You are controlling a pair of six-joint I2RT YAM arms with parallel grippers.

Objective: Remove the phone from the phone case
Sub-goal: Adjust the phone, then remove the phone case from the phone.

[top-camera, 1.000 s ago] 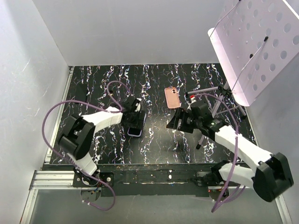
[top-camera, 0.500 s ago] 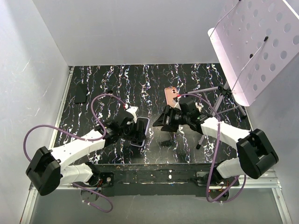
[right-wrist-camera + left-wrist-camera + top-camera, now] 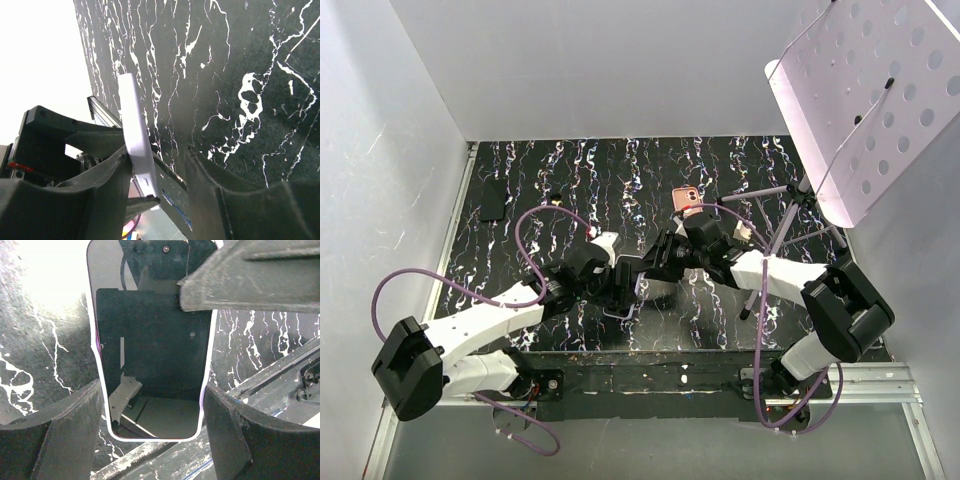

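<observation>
A phone in a lilac-white case (image 3: 625, 270) is held off the black marbled table (image 3: 550, 170), screen toward the left wrist camera (image 3: 150, 340). My left gripper (image 3: 617, 285) is shut on its lower long edges; both fingers press the case sides in the left wrist view (image 3: 152, 390). My right gripper (image 3: 655, 262) is open at the phone's other end. In the right wrist view the case (image 3: 135, 130) shows edge-on, resting against the left finger (image 3: 107, 175), while the right finger (image 3: 220, 200) stands apart from it.
A pink phone (image 3: 687, 203) lies on the table behind the right arm, partly hidden. A tripod (image 3: 790, 215) carrying a white perforated board (image 3: 865, 90) stands at the right. A small black item (image 3: 492, 199) lies far left. A metal rail (image 3: 650, 375) runs along the front edge.
My right gripper has moved left from near the pink phone and now straddles the held phone's end. My left gripper has lifted the phone and shifted it slightly right.
</observation>
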